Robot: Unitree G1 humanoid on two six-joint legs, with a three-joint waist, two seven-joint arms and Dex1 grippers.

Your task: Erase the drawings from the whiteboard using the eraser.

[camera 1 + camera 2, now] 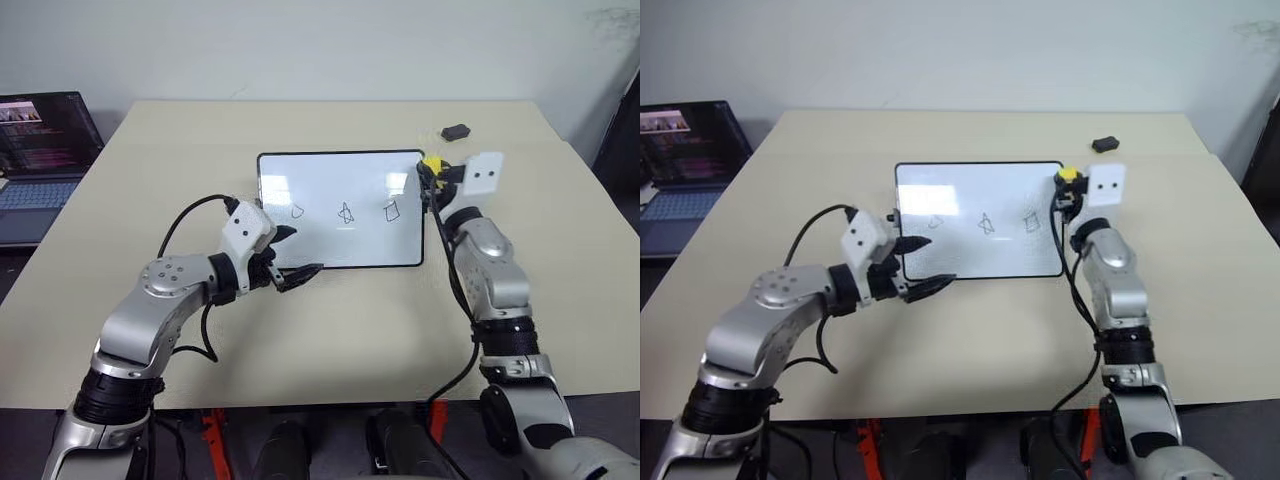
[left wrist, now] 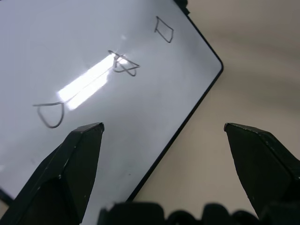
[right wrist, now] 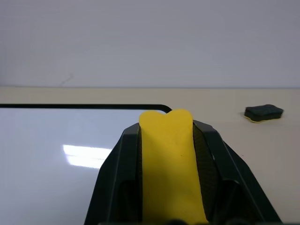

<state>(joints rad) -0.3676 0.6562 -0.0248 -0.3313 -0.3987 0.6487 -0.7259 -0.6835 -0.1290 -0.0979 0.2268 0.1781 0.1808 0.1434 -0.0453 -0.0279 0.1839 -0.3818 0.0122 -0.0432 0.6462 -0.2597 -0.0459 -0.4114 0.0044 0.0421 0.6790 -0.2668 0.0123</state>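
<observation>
1. Where it lies flat on the desk (image 1: 330, 330), the whiteboard (image 1: 340, 180) carries the drawings (image 1: 345, 211) in a row along its length.
2. The right gripper (image 3: 166, 126) pinches the yellow eraser (image 3: 169, 159) above the board's right edge, its long axis along the fingers.
3. The left gripper (image 1: 292, 254) gapes empty at the board's near left corner.

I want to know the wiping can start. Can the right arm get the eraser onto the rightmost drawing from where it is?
Probably yes. The right gripper is shut on the eraser at the whiteboard's right edge, and nothing lies between it and the rightmost drawing.
</observation>
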